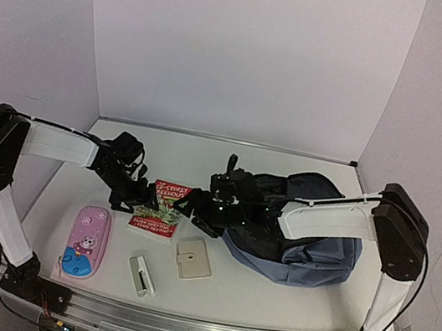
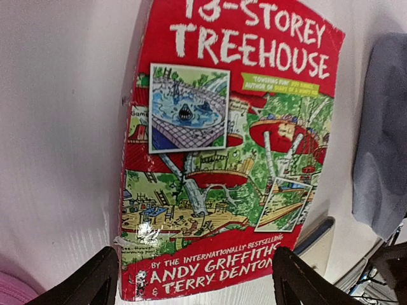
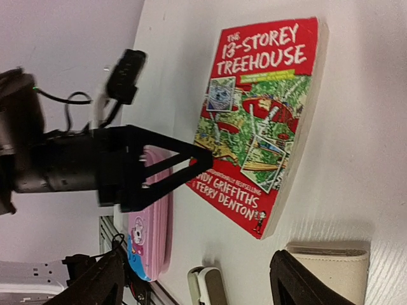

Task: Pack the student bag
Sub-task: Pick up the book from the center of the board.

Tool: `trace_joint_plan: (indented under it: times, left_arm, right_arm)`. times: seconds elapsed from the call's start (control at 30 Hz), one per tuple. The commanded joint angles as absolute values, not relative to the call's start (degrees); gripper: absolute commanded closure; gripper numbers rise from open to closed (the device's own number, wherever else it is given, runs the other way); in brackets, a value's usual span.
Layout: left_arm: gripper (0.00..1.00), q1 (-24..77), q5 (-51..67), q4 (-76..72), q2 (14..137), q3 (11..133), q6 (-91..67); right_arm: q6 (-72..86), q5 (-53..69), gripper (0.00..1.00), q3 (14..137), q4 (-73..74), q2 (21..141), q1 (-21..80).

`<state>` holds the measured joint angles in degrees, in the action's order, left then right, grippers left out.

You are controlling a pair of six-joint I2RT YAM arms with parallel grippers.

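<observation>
Top external view: a white table (image 1: 265,305) holds a red paperback book (image 1: 160,206), lying flat near the middle. The student bag (image 1: 311,236), slate-blue and slumped, lies to the right of the book, and the right arm reaches across it. The left gripper (image 1: 141,203) is at the book's left edge and the right gripper (image 1: 190,209) at its right edge. A pink pencil case (image 1: 87,243) lies toward the arm bases and left of the book. A beige pouch (image 1: 193,258) lies toward the bases and right of it, and a small white object (image 1: 141,275) lies between those two, closer to the bases. All four items are outside the bag, so the packing does not appear to have begun. Whether the bag's mouth is unzipped cannot be told.

Left wrist view: the book's cover fills most of the frame, with its title at the top. The left gripper's two black fingers (image 2: 95,279) stand wide apart at the bottom of the frame, one by each lower corner of the book. They grasp nothing. A fold of the bag shows to the right of the book.

Right wrist view: the book lies tilted. The right gripper's fingers (image 3: 299,279) are spread wide and empty, short of the book's lower end. A dark finger of the left gripper reaches the book's long edge, but whether it touches cannot be told.

By this showing the whole task is left. Every item needs lifting into the bag, and the book looks likely to be first.
</observation>
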<state>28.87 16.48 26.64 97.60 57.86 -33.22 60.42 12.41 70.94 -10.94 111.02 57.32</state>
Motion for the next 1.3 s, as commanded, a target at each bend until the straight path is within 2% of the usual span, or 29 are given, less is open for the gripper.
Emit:
trace_joint_plan:
  times: [0.0, 0.13, 0.27, 0.43, 0.73, 1.0, 1.27]
  left_arm:
    - [0.16, 28.3, 12.8, 26.6, 94.4, 59.2, -34.1]
    - [0.18, 27.8, 12.7, 26.2, 97.6, 61.0, -32.9]
    - [0.22, 26.9, 13.6, 25.0, 100.3, 62.1, -33.1]
    - [0.31, 26.6, 17.2, 21.0, 101.7, 61.5, -33.8]
    - [0.42, 26.5, 16.7, 20.4, 105.6, 61.7, -33.7]
    - [0.61, 26.5, 18.3, 19.1, 108.0, 61.1, -34.2]
    - [0.66, 26.5, 19.7, 17.6, 109.1, 60.5, -34.8]
  right_arm:
    - [64.3, 7.2, 0.26, 71.7, -14.2, 113.6, 57.7]
    - [63.2, 10.2, 0.31, 75.3, -14.2, 118.5, 57.6]
    - [63.2, 11.7, 0.43, 78.5, -14.2, 122.6, 57.1]
    - [63.6, 9.6, 0.43, 79.3, -13.9, 124.1, 56.5]
    - [62.8, 11.5, 0.45, 81.8, -13.8, 129.0, 53.4]
    - [62.6, 17.1, 0.45, 86.8, -14.3, 134.9, 53.1]
    - [64.1, 21.6, 0.47, 89.2, -20.2, 138.4, 53.0]
